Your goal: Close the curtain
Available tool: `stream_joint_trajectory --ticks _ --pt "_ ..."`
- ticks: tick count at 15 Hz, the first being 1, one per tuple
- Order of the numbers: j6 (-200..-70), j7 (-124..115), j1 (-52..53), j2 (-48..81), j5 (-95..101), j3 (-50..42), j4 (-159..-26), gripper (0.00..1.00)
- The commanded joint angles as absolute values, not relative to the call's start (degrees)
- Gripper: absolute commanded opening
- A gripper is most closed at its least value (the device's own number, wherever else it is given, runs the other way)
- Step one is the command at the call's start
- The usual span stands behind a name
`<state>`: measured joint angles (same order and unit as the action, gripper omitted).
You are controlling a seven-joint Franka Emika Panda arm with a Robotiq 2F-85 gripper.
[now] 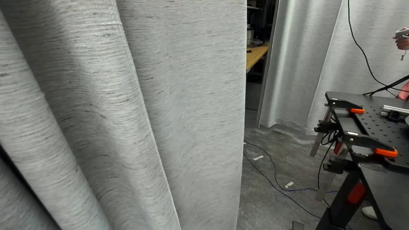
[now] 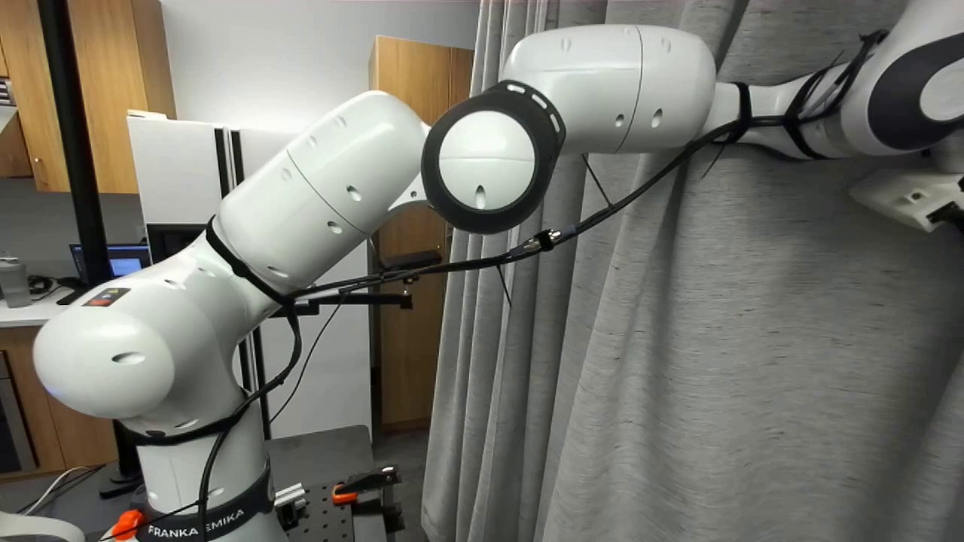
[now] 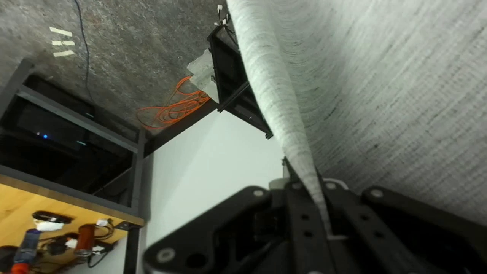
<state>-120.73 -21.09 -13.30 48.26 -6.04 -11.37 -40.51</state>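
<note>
Pinches the curtain right now by a narrow, tapering fold, clamped in the tool, with both fingers together on the cloth. Shows that grip in the wrist view alone. Spreads from there up and to the right of the tool, broad and finely streaked, with a rolled margin directly above the tool.

And there, left of the tool, in this view only: an orange cable coil on the mottled floor. Farther left of the tool, a wooden bench with a blue bottle.

Over now to an exterior view: gets the white arm at length only here, stretched across in front of the curtain toward the tool, too cropped at the wrist end for reading the grip. Also only here, behind the arm and well apart from the tool: a tall white unit and a lit monitor.

Fills much of an exterior view with the curtain in deep vertical folds, to a straight edge, then a dark gap, then a smoother curtain. Catches, only there, a hand with a grey device; cannot tell from there how near to the tool.
</note>
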Motion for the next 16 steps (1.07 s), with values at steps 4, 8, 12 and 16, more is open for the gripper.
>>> stream_joint_trajectory --ticks 4,8,12,16 --pt "-121.3 -0.1 -12.7 34.6 -5.9 -7.8 -59.5 0.0" --pt "-121.9 7.1 -12.2 28.2 -5.4 -7.3 -69.5 0.35" --pt "-123.1 12.2 -11.1 21.6 -5.1 -7.3 -79.7 0.65" --pt "-124.1 17.6 -9.3 14.3 -5.2 -6.1 -90.1 0.95"
